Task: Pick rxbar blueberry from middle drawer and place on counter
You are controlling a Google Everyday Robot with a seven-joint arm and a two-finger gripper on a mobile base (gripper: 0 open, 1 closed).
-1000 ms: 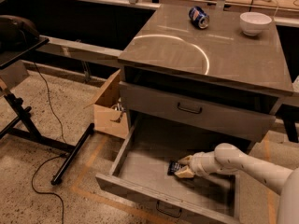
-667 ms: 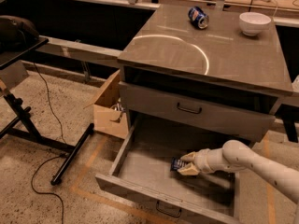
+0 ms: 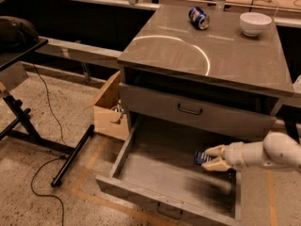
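The gripper [image 3: 210, 158] is above the open middle drawer [image 3: 160, 173], near its right side. Its pale fingers [image 3: 215, 150] are clamped on the rxbar blueberry [image 3: 201, 157], one above and one below the bar's right end. The dark blue wrapper sticks out to the left of the fingers, tilted a little. The bar hangs clear of the drawer floor. A dark shadow lies on the floor below and in front of it. The white arm [image 3: 265, 152] reaches in from the right edge of the view, over the drawer's right wall.

The drawer is pulled far out from the grey cabinet. The upper drawer [image 3: 155, 102] above it is shut, with a dark bar handle [image 3: 190, 109] on its front. On the glossy tabletop [image 3: 225, 60] a blue soda can [image 3: 199, 18] lies on its side near the back, well apart from a white bowl [image 3: 254, 23] at the back right. A cardboard box [image 3: 107, 113] stands on the floor just left of the cabinet.
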